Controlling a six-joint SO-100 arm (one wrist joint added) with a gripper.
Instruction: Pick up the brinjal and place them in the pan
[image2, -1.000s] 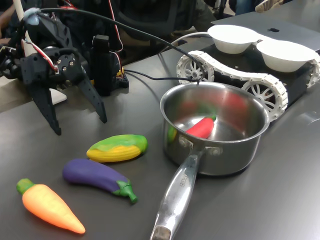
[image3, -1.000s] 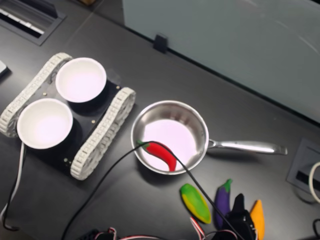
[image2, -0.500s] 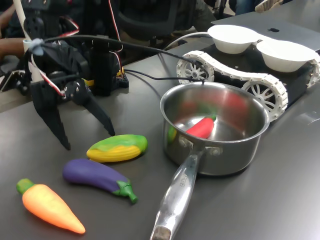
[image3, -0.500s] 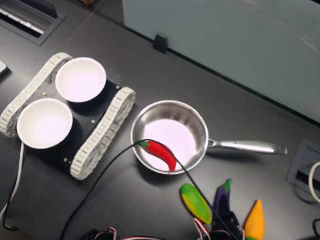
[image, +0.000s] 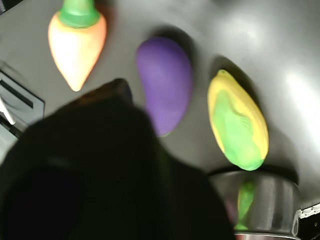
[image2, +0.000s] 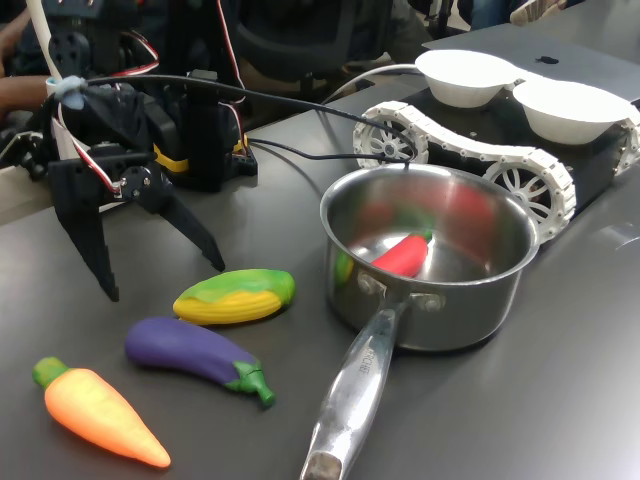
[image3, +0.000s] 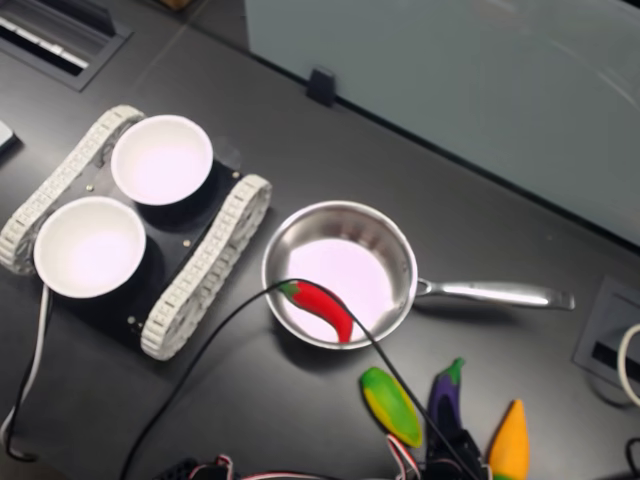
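The glossy purple brinjal (image2: 188, 351) with its green cap lies on the dark table between the yellow-green corn (image2: 235, 296) and the orange carrot (image2: 95, 408). My gripper (image2: 160, 280) stands open just behind the corn and brinjal in the first exterior view, holding nothing. In the wrist view the brinjal (image: 166, 82) lies below, partly behind a dark blurred finger (image: 100, 170). In the second exterior view a black finger (image3: 448, 448) covers the blunt end of the brinjal (image3: 446, 388). The steel pan (image2: 470, 310) stands to the first exterior view's right with a red chilli (image2: 402, 255) inside.
The pan's long handle (image2: 352, 390) points toward the table's near edge, close to the brinjal's cap. A white tracked vehicle (image2: 470, 150) carrying two white bowls (image2: 465, 75) stands behind the pan. A black cable (image2: 290, 95) runs from the arm over the pan.
The open gripper has come down and toward the corn and brinjal, then shifted slightly to the first exterior view's left. The vegetables and pan have not moved.
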